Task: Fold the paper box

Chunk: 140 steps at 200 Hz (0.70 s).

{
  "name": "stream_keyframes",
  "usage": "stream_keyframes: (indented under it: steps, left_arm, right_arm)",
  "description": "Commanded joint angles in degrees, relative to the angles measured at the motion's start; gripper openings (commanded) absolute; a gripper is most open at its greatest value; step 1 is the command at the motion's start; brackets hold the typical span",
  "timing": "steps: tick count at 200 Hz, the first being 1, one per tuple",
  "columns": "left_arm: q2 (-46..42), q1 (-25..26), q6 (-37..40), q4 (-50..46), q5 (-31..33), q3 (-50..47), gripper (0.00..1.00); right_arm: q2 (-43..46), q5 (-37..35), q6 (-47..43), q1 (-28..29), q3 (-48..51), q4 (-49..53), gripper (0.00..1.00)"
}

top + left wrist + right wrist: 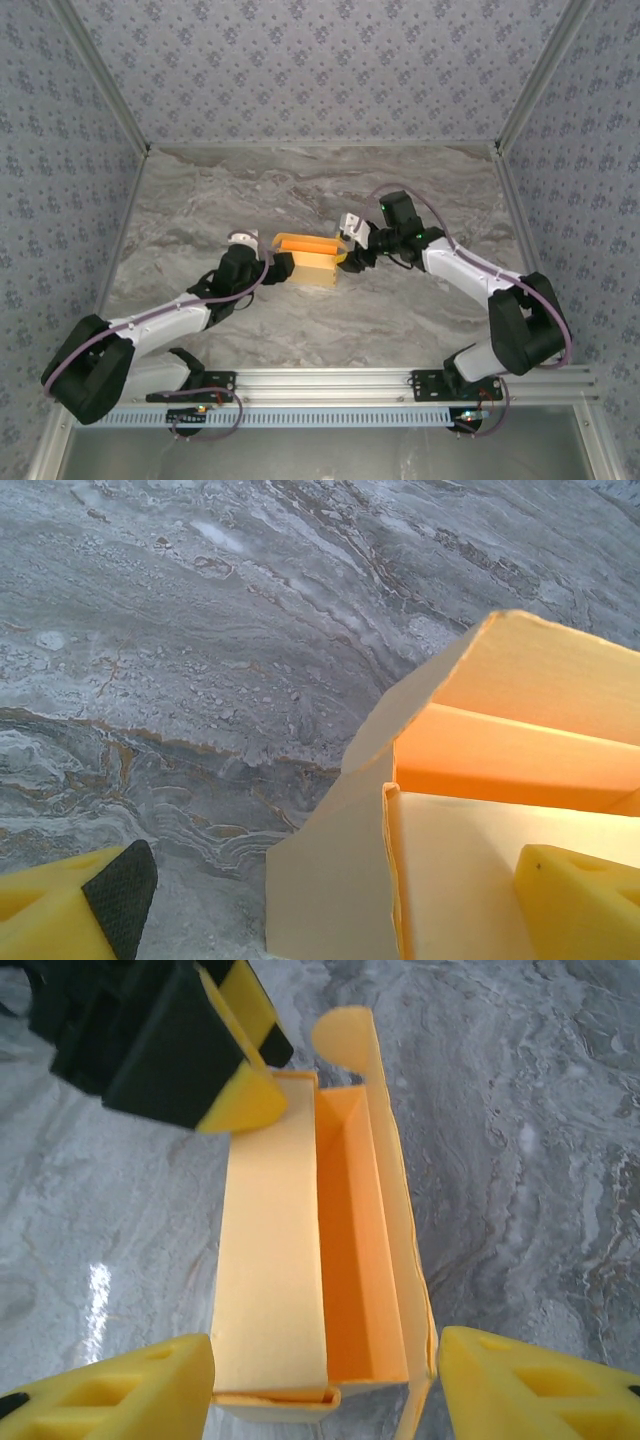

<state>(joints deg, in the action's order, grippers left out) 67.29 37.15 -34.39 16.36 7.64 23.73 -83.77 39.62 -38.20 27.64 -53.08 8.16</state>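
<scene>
Left end effector [272, 264] sits at the left end of the paper box [310, 262], jaws apart: one finger [570, 905] on the folded-in panel, the other clear of the wall, so nothing's clamped. The box is on the table [200, 200] and looks mostly formed to me. Walls are up, but the long flap with the rounded tab stands open, so I reckon closing and tucking are left. Right end effector [352, 255], at the box's right end, is partly open and straddling it, holding nothing.

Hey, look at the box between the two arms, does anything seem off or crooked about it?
No tear or spill shows. The paper box is only half closed: one long flap covers part of the top, the rest gapes open, and a rounded tab sticks out at the end near the left gripper.
</scene>
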Motion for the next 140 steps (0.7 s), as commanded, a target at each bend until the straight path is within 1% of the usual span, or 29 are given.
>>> stream_keyframes:
  steps: [1, 12, 25, 38, 57, 85, 107, 121, 128, 140]
  left_arm:
    - [1.0, 0.7, 2.0, -3.4, 1.4, -1.7, 0.94]
    - [1.1, 0.8, 2.0, -3.6, 1.6, -1.7, 0.94]
    - [1.1, 0.8, 1.6, -4.0, 2.1, -1.6, 0.93]
    - [1.2, 0.8, 1.3, -4.1, 2.2, -1.7, 0.93]
    - [1.1, 0.9, 0.9, -4.0, 2.5, -1.9, 0.93]
    - [1.1, 0.9, 0.5, -4.1, 2.8, -2.1, 0.92]
    - [1.1, 0.9, 0.3, -4.3, 3.1, -2.2, 0.92]
    - [1.0, 1.0, 0.2, -4.3, 3.2, -2.2, 0.92]
    - [1.1, 1.0, 0.1, -4.5, 3.3, -2.3, 0.92]
    - [0.9, 1.0, 0.1, -4.6, 3.3, -2.4, 0.92]
  right_arm:
    - [-3.8, 2.5, -3.4, 0.5, -5.7, 14.3, 0.66]
    - [-5.8, 1.7, -3.8, 1.0, -7.8, 17.5, 0.7]
    - [-7.5, -0.1, -3.9, 2.0, -9.2, 19.1, 0.71]
    - [-8.5, -6.0, -2.0, 3.8, -9.3, 17.0, 0.72]
    - [-9.7, -9.1, -1.0, 5.1, -10.1, 16.4, 0.72]
    - [-8.9, -7.8, -0.6, 5.7, -10.1, 15.7, 0.72]
    - [-5.0, -5.1, 0.3, 5.7, -9.7, 14.7, 0.73]
    - [-2.0, -4.7, 1.7, 5.0, -9.1, 12.8, 0.74]
    - [-1.0, -4.9, 3.4, 4.2, -9.1, 12.0, 0.84]
    - [-0.8, -4.3, 5.2, 2.5, -11.1, 13.2, 0.91]
